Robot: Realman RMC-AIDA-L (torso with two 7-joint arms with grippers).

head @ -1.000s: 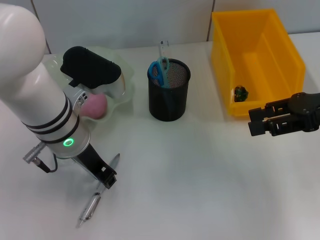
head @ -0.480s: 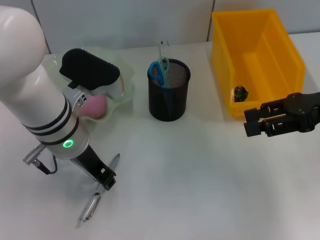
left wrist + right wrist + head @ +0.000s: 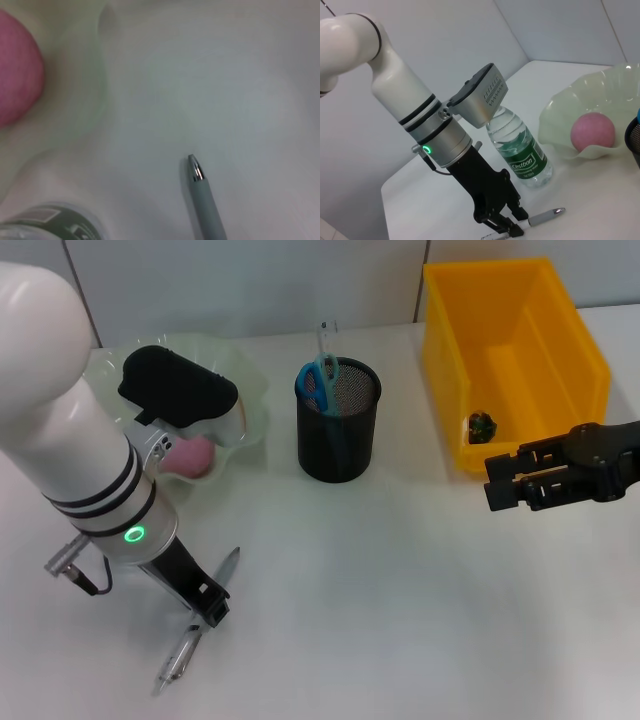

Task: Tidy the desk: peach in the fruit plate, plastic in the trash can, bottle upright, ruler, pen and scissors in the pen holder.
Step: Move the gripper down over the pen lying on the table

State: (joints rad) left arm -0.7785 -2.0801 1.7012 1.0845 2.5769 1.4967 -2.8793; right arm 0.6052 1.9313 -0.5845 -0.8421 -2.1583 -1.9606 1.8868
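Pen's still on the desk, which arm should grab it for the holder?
Left. The left gripper is already down over the pen at the desk's near-left. The right gripper hovers beside the yellow bin, far across the desk from it.

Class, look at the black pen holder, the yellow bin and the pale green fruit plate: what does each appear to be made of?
Black pen holder: metal mesh, see-through weave. Yellow bin: likely moulded plastic, smooth uniform walls. Pale green fruit plate: translucent glass or plastic, glossy wavy rim.
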